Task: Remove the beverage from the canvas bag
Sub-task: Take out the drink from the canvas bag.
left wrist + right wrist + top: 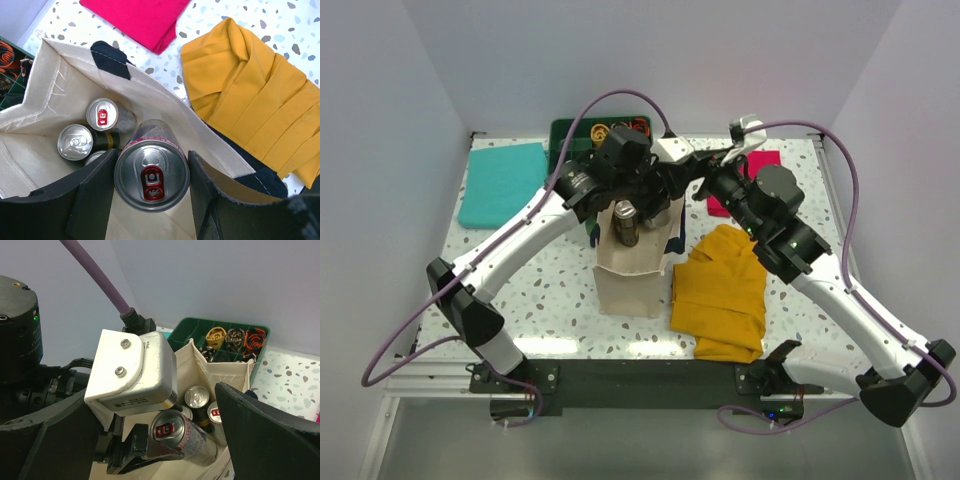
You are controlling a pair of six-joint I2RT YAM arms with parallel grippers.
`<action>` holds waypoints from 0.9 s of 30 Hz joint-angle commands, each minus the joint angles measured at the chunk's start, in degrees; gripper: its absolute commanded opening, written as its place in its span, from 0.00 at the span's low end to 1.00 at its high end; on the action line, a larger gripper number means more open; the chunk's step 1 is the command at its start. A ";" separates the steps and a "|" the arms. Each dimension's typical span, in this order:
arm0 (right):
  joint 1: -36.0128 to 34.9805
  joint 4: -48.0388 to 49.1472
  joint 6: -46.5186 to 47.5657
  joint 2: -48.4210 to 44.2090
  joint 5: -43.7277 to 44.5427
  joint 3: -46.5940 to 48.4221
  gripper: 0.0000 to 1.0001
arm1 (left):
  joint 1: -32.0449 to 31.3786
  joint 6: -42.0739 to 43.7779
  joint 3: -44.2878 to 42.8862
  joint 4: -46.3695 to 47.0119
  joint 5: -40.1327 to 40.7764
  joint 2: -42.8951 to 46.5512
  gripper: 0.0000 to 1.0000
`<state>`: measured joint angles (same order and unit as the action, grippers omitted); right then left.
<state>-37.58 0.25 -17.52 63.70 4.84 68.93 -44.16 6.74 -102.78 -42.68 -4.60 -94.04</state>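
Left jaws gripping beverage can [151,172], within canvas bag [45,100] mouth

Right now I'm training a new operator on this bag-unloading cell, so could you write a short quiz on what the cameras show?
1. True or false: the left gripper is closed on a can with a red tab, at the mouth of the canvas bag.
2. Multiple choice: which cloth lies at the far left in the top view? A the teal cloth; B the yellow one; C the pink one.
3. Short answer: in the left wrist view, how many other cans show a full top inside the bag?

Key: 1 true. 2 A. 3 two; there may be the edge of a third below them.
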 commanded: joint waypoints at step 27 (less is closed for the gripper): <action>3.48 -14.22 10.57 -10.09 -3.54 -2.48 0.93 | 2.41 -3.40 -1.19 11.65 8.73 13.27 0.00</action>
<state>-34.11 -13.43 -8.21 54.72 -2.33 66.83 -41.71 3.92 -101.47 -36.80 2.92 -82.91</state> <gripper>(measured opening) 0.924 0.597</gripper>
